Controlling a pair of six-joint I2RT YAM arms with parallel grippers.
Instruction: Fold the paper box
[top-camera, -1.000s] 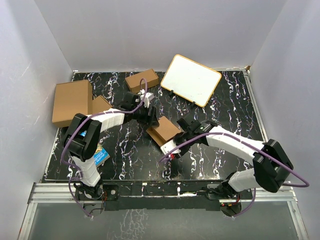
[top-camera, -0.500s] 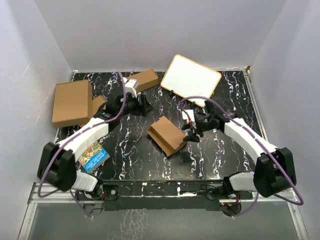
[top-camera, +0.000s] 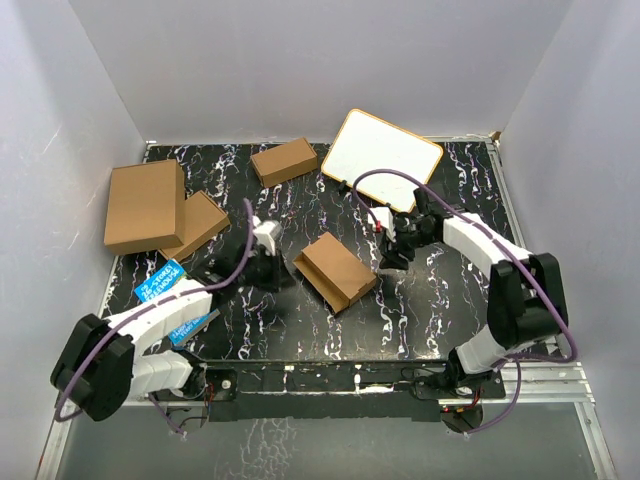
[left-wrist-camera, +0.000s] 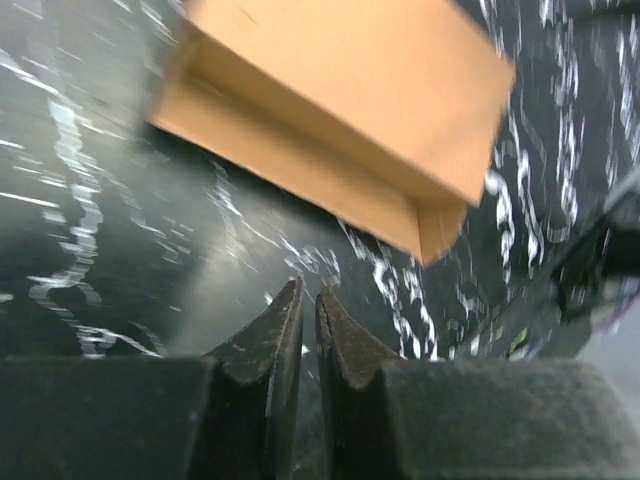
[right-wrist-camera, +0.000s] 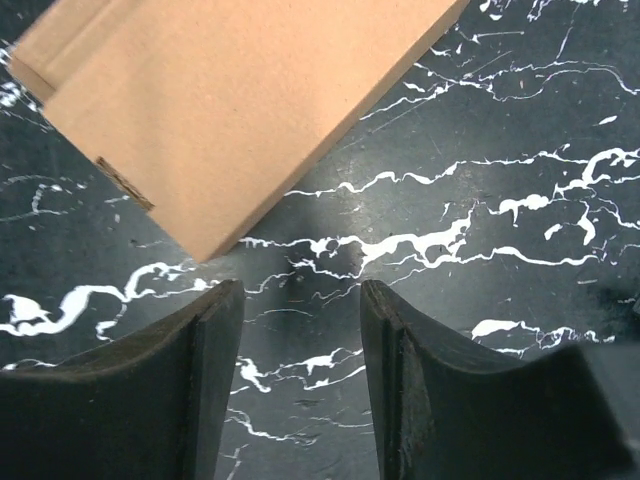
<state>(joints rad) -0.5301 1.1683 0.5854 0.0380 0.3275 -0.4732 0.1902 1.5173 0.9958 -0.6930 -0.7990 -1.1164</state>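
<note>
- The left gripper (left-wrist-camera: 308, 300) has its two fingers drawn almost together, with only a thin slit between the tips and nothing in it.
- It hangs low over the bare black marbled tabletop (top-camera: 440, 310), just left of the paper box (top-camera: 335, 270) and not touching it.
- From the left wrist, the paper box (left-wrist-camera: 340, 110) lies ahead of the fingertips, with a lower strip running under its top panel on the near side.
- The right gripper (right-wrist-camera: 295, 300) is open, with a clear gap between its fingers and only tabletop showing through.
- It is just right of the box, and one box corner (right-wrist-camera: 205, 250) lies just ahead of the left finger without touching it.
- The box lies flat near the middle of the tabletop, between the two grippers.
- A bigger brown carton (top-camera: 145, 205) sits at the left edge, partly on top of a flatter brown box (top-camera: 205, 222).
- Another small brown box (top-camera: 284, 161) lies near the far edge.
- A white board (top-camera: 383, 160) is near the far edge, right of centre.
- A blue packet (top-camera: 165, 288) lies near the left edge, partly under the left arm.
</note>
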